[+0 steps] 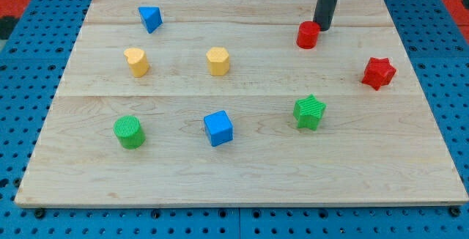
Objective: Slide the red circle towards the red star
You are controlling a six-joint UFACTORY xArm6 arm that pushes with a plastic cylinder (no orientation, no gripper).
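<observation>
My tip (322,28) touching red circle (308,35) at its upper-right, near table (242,173) top edge; red star (378,72) lower right, apart; no pincer here; circle likely light, rigid, slippery; contact belongs upper-left.

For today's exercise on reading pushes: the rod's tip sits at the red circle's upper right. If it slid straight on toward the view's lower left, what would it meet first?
My tip would meet the red circle at once; they look touching or nearly so, though depth is hard to judge. That push would not drive it toward the red star.
</observation>
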